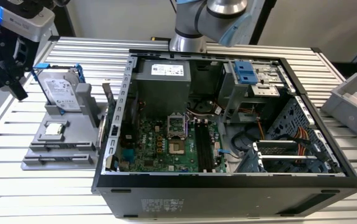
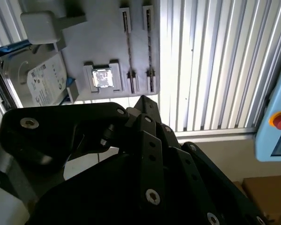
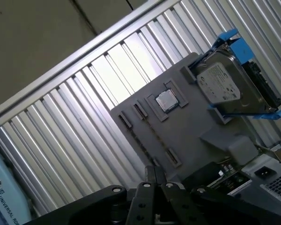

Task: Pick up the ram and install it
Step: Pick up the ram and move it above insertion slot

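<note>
My gripper [image 1: 19, 93] hangs at the exterior view's left, just beside and above the grey fixture plate [image 1: 41, 140]. In both wrist views its black fingers meet at the tip [image 2: 143, 100] [image 3: 153, 170], shut, with nothing seen between them. They hover over the plate's two narrow slots [image 2: 128, 51] [image 3: 154, 136]. Each slot shows a thin dark line, and I cannot tell whether the ram stands in one; no blue stick is plain in any view. The open computer case [image 1: 228, 182] lies to the right, and the motherboard's long black slots [image 1: 202, 144] sit in it.
A silver hard drive in a blue frame [image 1: 63, 91] stands upright on the plate. A small square silver chip [image 1: 53, 129] sits in a pocket in front of it. A grey bin [image 1: 355, 105] stands at the far right. The arm's base [image 1: 191, 28] rises behind the case.
</note>
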`<action>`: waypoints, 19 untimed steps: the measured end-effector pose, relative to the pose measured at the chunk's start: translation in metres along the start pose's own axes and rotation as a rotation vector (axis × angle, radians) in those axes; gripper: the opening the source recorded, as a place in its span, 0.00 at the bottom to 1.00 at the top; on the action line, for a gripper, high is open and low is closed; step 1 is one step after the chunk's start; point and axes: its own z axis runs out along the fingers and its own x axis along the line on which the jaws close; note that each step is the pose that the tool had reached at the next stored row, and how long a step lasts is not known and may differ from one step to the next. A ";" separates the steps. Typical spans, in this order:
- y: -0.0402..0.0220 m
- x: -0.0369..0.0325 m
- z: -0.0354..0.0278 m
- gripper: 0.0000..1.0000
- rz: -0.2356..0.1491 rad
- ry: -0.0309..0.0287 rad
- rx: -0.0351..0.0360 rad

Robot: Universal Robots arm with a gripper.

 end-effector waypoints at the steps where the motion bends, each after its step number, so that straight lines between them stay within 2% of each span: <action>1: 0.0000 0.0000 0.0000 0.00 -0.010 0.0003 0.0001; 6: 0.0000 0.0000 0.0000 0.00 -0.065 0.0021 0.0008; 12: 0.0004 -0.0006 0.0000 0.00 -0.105 0.0035 0.0014; 19: 0.0004 -0.0006 0.0001 0.00 -0.221 0.0072 0.0029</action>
